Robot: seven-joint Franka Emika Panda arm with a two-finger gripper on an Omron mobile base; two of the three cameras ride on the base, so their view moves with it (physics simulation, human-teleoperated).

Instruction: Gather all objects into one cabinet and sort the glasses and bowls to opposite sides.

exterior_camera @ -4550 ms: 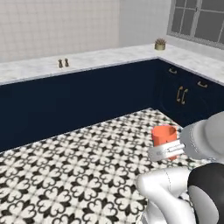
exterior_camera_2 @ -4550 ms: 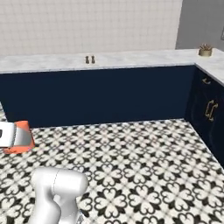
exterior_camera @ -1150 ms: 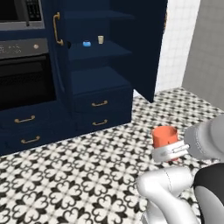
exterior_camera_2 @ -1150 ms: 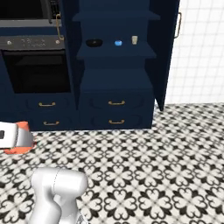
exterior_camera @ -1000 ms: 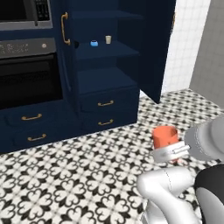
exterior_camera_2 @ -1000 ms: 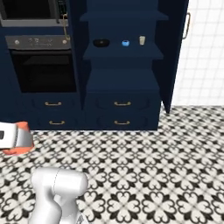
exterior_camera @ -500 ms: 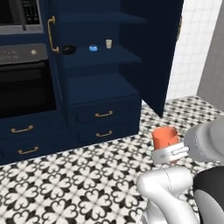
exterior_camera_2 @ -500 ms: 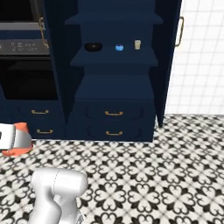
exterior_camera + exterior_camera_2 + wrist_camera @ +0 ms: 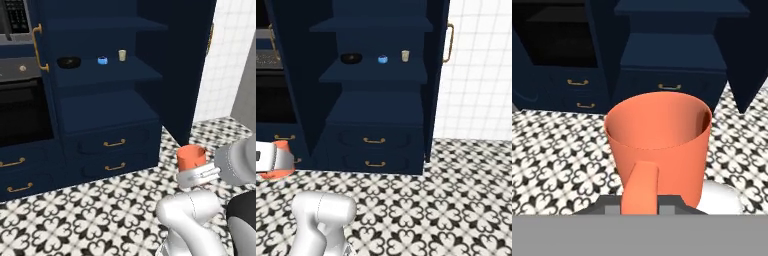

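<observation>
Floor (image 9: 75, 225): black-and-white patterned tile, running up to the cabinet base; also showing under the cup in the hand view.
Wall (image 9: 481, 75): white tile, standing right of the cabinet.
Cabinet (image 9: 107, 107): tall, dark navy, standing open; plain navy shelves inside, two drawers with gold pulls (image 9: 114, 143) below.
Door (image 9: 180, 65): swung open on the right side, gold handle (image 9: 449, 42) showing at its edge in the right base view.
Shelf (image 9: 376, 72): carrying three things in a row, all apart from each other.
Black bowl (image 9: 69, 62): sitting at the left end of the shelf, upright.
Blue cup (image 9: 102, 60): sitting near the middle, between bowl and beige cup.
Beige cup (image 9: 122, 55): sitting right of the blue cup, upright.
Lower shelf (image 9: 105, 107): wide ledge above the drawers.
Oven (image 9: 20, 105): dark front, standing left of the cabinet, with navy drawers under it.
Orange cup (image 9: 191, 157): being held off the floor, in front of the cabinet and well short of it; upright, mouth open toward the top; inside looking bare in the hand view.
Gripper (image 9: 200, 174): clamping shut on the orange cup, holding at its base and handle side; fingertips showing on either side of the handle in the hand view.
Cup handle (image 9: 640, 192): facing the hand camera.
Path: open floor lying between cup and cabinet; open door standing to the right of the approach.
</observation>
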